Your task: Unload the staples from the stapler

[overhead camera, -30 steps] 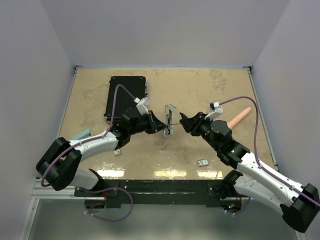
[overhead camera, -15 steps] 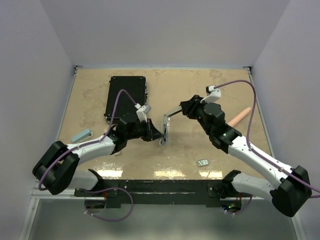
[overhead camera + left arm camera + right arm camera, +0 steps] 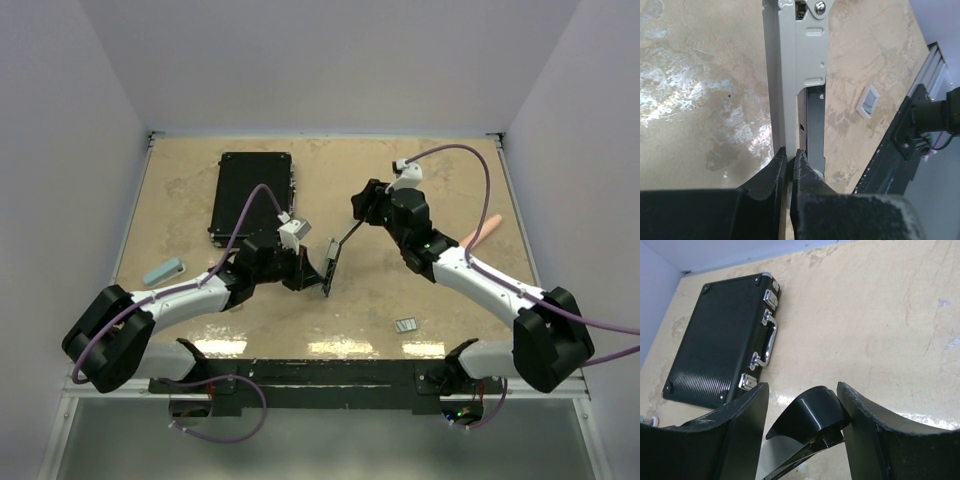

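Since a second ago the right gripper (image 3: 360, 207) has travelled from the centre of the top view toward the upper middle, drawing the dark-tipped bar with it; the stapler (image 3: 335, 255) now gapes wider, its long rail slanting down to the left gripper (image 3: 316, 272), which has slid lower; the stapler is at the frame's centre between both grippers, right of the black case (image 3: 252, 195); only the left wrist view shows that gripper's fingers (image 3: 774, 172) pinched tight on the grey rail's thin edge, with a white tile (image 3: 869, 101) at right centre on the table (image 3: 700, 100); only the right wrist view shows the glossy dark tip loose between the right gripper's spread fingers (image 3: 862, 420), and the case's chrome handle and latches at upper left; the pink cylinder (image 3: 483, 230) lies at the right of the top view.
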### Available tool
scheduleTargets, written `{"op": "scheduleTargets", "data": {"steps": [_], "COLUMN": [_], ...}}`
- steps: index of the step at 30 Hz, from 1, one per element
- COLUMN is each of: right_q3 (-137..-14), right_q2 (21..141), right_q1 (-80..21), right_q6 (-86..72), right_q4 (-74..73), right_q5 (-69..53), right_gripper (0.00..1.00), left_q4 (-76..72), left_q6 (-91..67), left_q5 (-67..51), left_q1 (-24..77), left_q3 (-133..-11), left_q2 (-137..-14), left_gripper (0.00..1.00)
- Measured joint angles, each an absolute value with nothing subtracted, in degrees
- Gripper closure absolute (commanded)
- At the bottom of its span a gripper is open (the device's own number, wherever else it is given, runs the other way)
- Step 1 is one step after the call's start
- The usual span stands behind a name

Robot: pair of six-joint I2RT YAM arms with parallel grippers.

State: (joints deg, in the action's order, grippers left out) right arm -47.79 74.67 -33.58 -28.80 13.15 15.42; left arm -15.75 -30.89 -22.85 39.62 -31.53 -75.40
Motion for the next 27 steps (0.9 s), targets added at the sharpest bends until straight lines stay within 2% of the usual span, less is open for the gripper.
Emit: {"op": "scheduleTargets", "data": {"steps": [17, 27], "right_q3": [-51.83, -51.86], "right_q2": [89.38, 90.61], "right_q1": [-28.86, -25.87], "right_q6": [-29.17, -30.41], "right_q4": [20.88, 21.98], "right_q5": [-0.99, -6.11], "right_gripper": [0.35, 0.35], "left_q4": [-5.61, -0.58], "left_q6": [-8.08, 0.89], "left_q5": [-4.16, 12.93], "left_q1": [45.89, 52.18], "left_q3": [-42.74, -45.58], "left_q2": [-79.85, -84.05], "left_gripper": [1.0, 1.0]}}
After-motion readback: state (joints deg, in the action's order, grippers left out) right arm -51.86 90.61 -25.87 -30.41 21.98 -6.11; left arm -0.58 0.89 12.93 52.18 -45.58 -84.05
